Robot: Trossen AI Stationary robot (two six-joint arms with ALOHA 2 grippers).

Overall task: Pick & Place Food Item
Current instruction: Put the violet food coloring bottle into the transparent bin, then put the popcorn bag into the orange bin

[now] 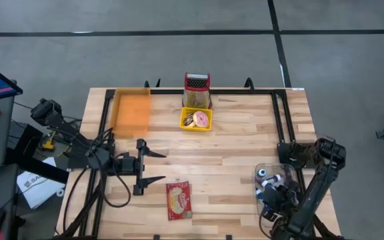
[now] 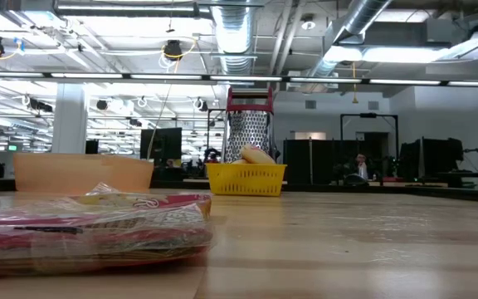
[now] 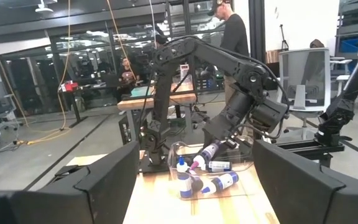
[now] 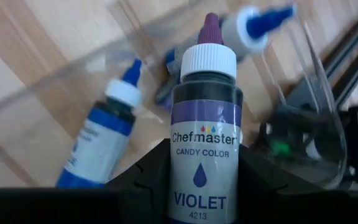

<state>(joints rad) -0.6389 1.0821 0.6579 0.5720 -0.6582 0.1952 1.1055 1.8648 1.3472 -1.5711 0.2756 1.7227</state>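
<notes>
Right gripper grips the violet bottle over the clear tray at four o'clock; placement outstanding. Left gripper idles wide.

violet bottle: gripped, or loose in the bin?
Gripped. The right gripper fingers clamp the violet bottle on both sides, above the blue bottles in the clear bin.

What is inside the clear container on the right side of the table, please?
The clear container holds blue-capped candy colour bottles, one standing upright and others lying down. The right gripper is shut on a violet bottle above them. The arm hides part of the inside, so no exact count.
</notes>
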